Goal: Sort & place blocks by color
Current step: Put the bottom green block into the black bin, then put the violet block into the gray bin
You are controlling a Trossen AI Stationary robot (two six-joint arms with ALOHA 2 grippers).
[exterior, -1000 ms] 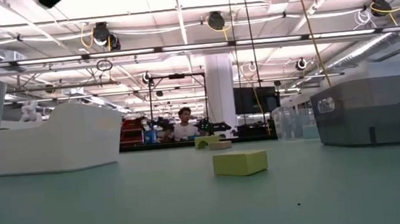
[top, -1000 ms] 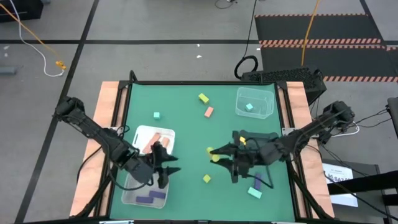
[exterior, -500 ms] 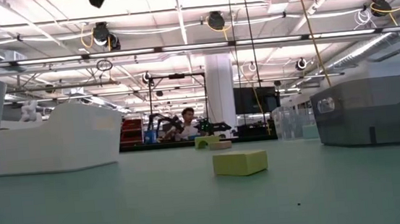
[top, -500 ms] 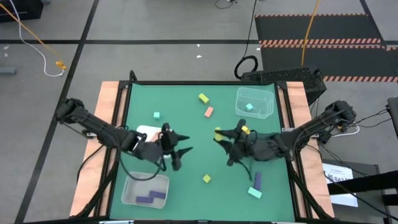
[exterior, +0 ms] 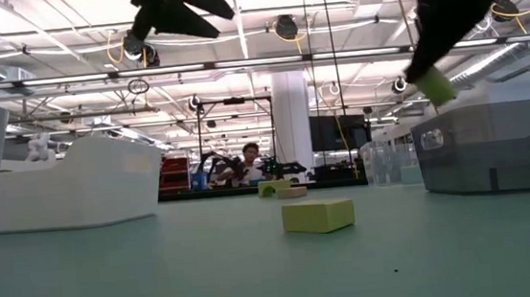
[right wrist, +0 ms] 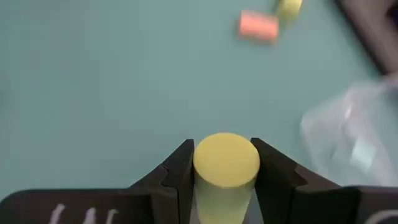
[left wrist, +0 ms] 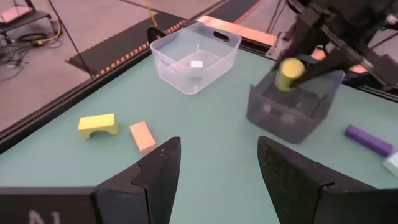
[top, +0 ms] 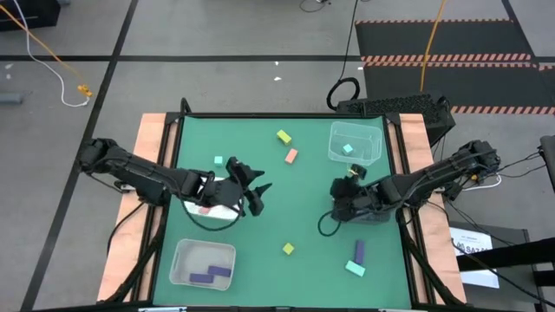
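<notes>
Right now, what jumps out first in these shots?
The right pincer, shut on a yellow cylinder, holds it over the dark bin at the table's right side. The left pincer hangs open and empty near mid-table, by the white tray. Loose blocks still dot the green mat: a yellow arch and a salmon block toward the far edge.

Table (top: pixel 260 160) covered in smooth matt green, edged by bare wood, clear glossy plastic tray (top: pixel 355 143), smoky translucent plastic bin (left wrist: pixel 292 107), matt yellow cylinder (right wrist: pixel 226 160) gripped by dull black plastic fingers (right wrist: pixel 177 171)
</notes>
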